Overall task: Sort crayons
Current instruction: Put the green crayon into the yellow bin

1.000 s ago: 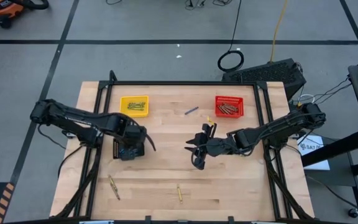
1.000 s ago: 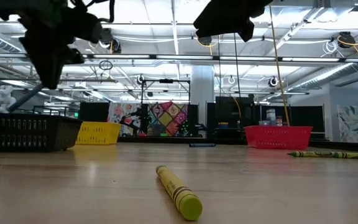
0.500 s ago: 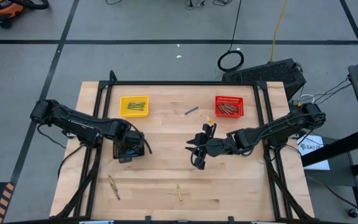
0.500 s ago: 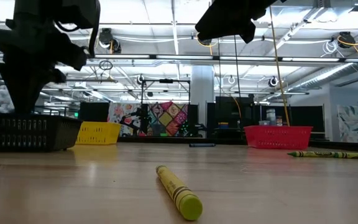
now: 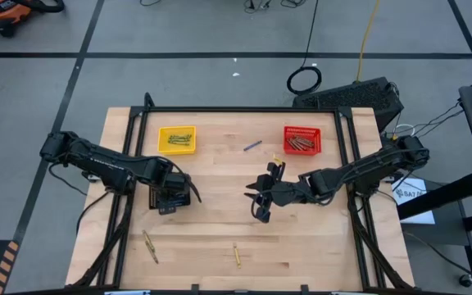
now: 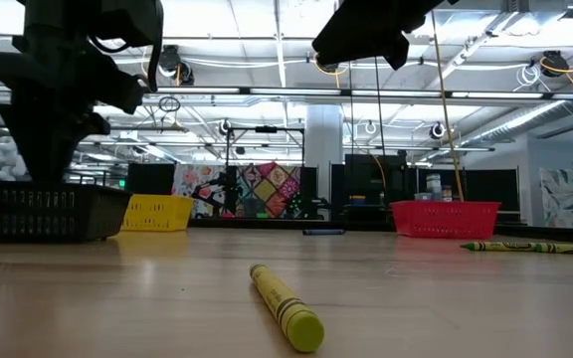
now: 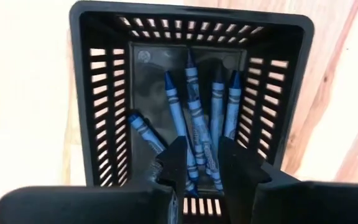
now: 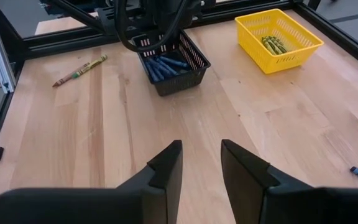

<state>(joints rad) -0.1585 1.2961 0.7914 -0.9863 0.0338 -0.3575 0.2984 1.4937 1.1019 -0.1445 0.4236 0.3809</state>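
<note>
no label on the blue crayons [image 7: 194, 124] reads clearly. left gripper [image 7: 199, 163] hangs parted and empty over the black basket [image 7: 86, 112]; right gripper [image 8: 201, 163] parted, empty.

Blue crayons [image 7: 194, 124] lay bunched lengthwise in the black basket [image 7: 89, 93], tips mostly pointing one way, one slanted apart at the side. Yellow-green crayons [image 5: 179, 139] sat in the yellow basket [image 5: 164, 147], brownish ones [image 5: 300, 144] in the red basket [image 5: 315, 131]. One blue crayon [image 5: 252, 146] lay loose on the table between those two baskets. Three crayons [image 5: 150, 246] [image 5: 237, 254] lay loose near the front edge, a green and a brownish one touching at the left and a yellow-green one near the middle; another small piece [image 5: 275, 157] beside the red basket was perhaps yellow.
</note>
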